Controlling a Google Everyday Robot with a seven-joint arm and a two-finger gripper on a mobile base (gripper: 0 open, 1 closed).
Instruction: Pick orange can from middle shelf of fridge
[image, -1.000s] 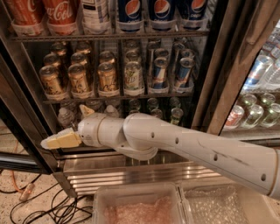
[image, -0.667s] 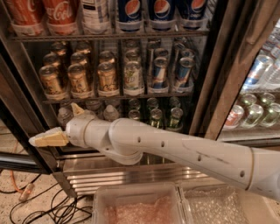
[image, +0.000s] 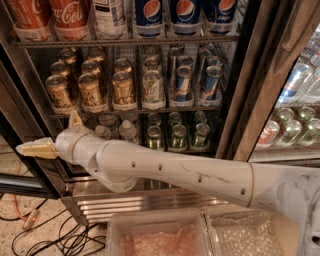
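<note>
Several orange cans (image: 90, 90) stand in three rows at the left of the middle shelf (image: 135, 108) of the fridge (image: 239, 100), whose door is open. To their right are a green-white can (image: 152, 87) and slim blue-silver cans (image: 182, 82). My gripper (image: 55, 134) is below and left of the orange cans, in front of the fridge's left frame and level with the lower shelf. It is open and empty; one finger (image: 37, 149) points left, the other (image: 75, 119) points up. My white arm crosses in front of the lower shelf.
Cola cans (image: 70, 17) and Pepsi cans (image: 185, 12) fill the rack above. Water bottles (image: 176, 135) stand on the lower rack, partly behind my arm. A second cooler (image: 295, 115) is at the right. Clear plastic bins (image: 160, 235) sit below. Cables (image: 45, 235) lie on the floor at the left.
My arm has swung left, carrying the gripper from in front of the lower shelf toward the fridge's left frame. The cans have not moved.
</note>
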